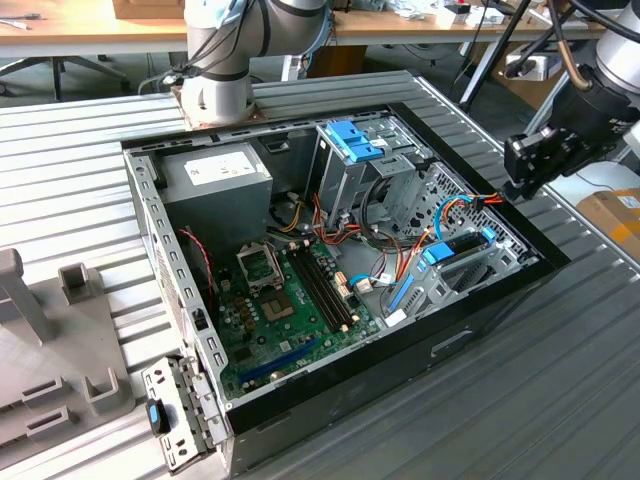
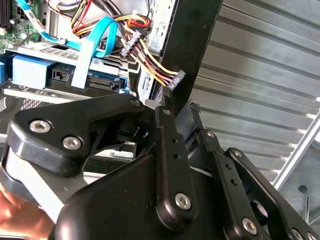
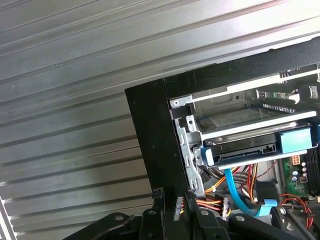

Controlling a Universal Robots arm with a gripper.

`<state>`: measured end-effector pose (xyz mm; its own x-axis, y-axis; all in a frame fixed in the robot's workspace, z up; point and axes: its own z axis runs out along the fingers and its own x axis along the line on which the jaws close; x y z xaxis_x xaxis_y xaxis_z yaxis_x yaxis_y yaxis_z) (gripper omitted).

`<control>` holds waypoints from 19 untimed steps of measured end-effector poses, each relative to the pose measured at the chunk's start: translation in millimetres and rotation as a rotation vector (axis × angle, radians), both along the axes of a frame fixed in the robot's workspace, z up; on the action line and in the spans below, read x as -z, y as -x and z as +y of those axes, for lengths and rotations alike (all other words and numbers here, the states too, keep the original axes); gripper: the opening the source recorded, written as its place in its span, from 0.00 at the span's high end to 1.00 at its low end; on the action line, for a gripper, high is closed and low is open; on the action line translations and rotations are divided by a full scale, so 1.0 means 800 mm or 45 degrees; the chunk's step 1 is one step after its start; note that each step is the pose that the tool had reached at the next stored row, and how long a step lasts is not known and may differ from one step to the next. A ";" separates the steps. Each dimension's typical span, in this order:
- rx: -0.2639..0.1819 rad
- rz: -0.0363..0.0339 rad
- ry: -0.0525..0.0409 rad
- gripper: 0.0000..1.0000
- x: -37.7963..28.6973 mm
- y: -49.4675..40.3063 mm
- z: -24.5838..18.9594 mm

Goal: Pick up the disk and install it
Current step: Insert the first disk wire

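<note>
The open computer case (image 1: 400, 362) lies on the ribbed metal table (image 1: 560, 400). Inside it, at about 3 o'clock from the motherboard (image 1: 290, 300), the disk (image 1: 462, 246) sits flat in its bay against the case wall, framed by its blue rails. The gripper (image 1: 520, 172) hovers just outside that wall, at 1 o'clock from the disk. Its opening is narrow. Farther back stands the arm's base (image 1: 215, 90).

disk (image 1: 462, 246): black, blue ends | end effector (image 1: 520, 175): black | worktop (image 1: 80, 170): grey stripes | wires (image 2: 150, 61) near end effector: red, yellow | board (image 1: 290, 300): green
</note>
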<state>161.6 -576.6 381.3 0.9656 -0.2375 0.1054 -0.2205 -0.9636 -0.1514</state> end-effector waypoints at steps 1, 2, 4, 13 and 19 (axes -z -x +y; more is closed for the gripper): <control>0.002 -0.0003 0.000 0.71 0.0008 0.001 -0.0002; 0.005 -0.0004 0.000 0.71 0.0018 0.003 -0.0003; 0.011 -0.0004 0.000 0.71 0.0036 0.005 -0.0003; 0.043 -0.0004 0.000 0.71 0.0107 0.009 -0.0003; 0.120 -0.0004 0.000 0.71 0.0121 0.009 0.0025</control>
<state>154.1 -574.6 371.6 0.9390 -0.3273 0.1057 -0.3101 -0.9385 -0.1516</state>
